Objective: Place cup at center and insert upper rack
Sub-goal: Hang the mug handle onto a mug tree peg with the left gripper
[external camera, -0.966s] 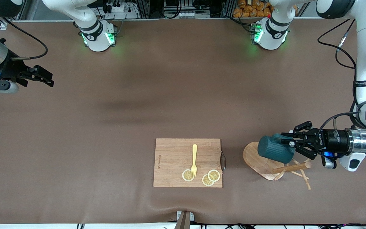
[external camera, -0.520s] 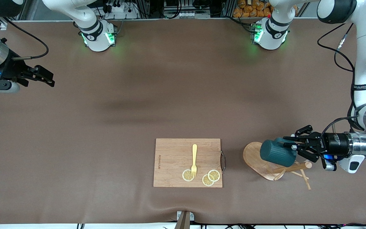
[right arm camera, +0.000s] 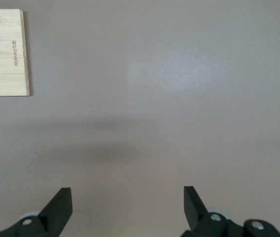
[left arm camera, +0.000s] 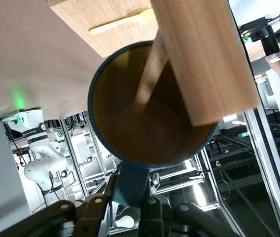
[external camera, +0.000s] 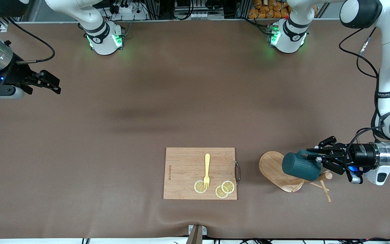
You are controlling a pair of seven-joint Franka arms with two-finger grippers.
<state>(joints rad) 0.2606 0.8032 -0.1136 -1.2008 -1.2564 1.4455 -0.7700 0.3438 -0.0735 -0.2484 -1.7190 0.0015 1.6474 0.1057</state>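
The dark teal cup [external camera: 300,166] hangs on its side over the upper rack [external camera: 271,166], a wooden mug tree standing upright on the table toward the left arm's end. My left gripper [external camera: 313,158] is shut on the cup's handle [left arm camera: 132,185]. In the left wrist view the cup's yellowish inside [left arm camera: 150,128] faces the camera. The rack's thick post [left arm camera: 204,59] crosses in front of the cup's rim, and a thin peg [left arm camera: 150,74] reaches into its mouth. My right gripper [external camera: 55,86] waits open and empty above bare table at the right arm's end [right arm camera: 127,197].
A rectangular wooden cutting board [external camera: 185,162] lies beside the rack, toward the table's middle and near the front camera. On it are a yellow fork [external camera: 207,169] and lemon slices [external camera: 200,187]. The rack's thin pegs [external camera: 325,193] stick out from its post.
My left gripper has carried the cup a little toward the left arm's end of the table and lowered it slightly. The right gripper has shifted slightly.
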